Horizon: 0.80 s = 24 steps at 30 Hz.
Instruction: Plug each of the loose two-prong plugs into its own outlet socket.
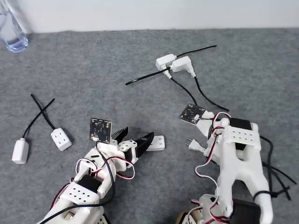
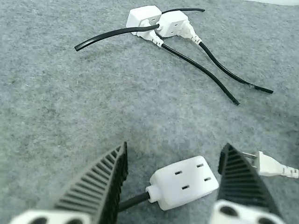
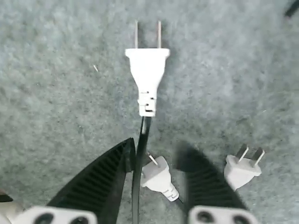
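**High view:** On grey, felt-like carpet (image 1: 70, 70), the left gripper (image 1: 139, 132) gaped beside a white outlet socket (image 1: 157, 143). A white plug (image 1: 193, 145) lay near the right arm.

**Left wrist view:** Ribbed black fingers (image 2: 100, 179) stood wide apart, holding nothing, either side of the rounded, slotted socket (image 2: 184, 182). One finger hid part of its black cord.

**Right wrist view:** The right gripper (image 3: 158, 145) was open and empty. A two-prong plug (image 3: 147, 70) with flat metal blades lay ahead. Two smaller plugs (image 3: 159, 175) sat partly shadowed.

High camera overlooks the table (image 1: 70, 70); wrist cameras sit close above it.
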### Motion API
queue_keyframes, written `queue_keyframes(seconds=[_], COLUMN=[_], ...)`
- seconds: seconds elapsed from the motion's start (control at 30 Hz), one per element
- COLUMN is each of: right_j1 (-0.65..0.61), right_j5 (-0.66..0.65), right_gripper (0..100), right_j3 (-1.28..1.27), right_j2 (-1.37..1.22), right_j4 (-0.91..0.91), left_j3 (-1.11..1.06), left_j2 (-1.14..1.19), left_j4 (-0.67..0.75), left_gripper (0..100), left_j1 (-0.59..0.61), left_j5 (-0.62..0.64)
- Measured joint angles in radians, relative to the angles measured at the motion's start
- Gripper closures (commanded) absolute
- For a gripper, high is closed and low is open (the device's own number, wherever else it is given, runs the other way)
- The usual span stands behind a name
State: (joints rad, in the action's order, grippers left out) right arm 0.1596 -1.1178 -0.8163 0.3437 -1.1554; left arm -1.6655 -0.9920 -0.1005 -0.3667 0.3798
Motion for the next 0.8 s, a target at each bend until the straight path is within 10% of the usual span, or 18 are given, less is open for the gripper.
queue_keyframes(seconds=[0.8], right_j1=[-0.253], right_j5=[0.015], right_gripper=[74.0], right_j3=[0.0], right_j2=[-0.037], right_j4=[0.091], left_j3=[0.0], left_j2=[0.0], left_j4=[0.0], left_gripper=[70], left_j1=[0.0], left_j5=[0.0])
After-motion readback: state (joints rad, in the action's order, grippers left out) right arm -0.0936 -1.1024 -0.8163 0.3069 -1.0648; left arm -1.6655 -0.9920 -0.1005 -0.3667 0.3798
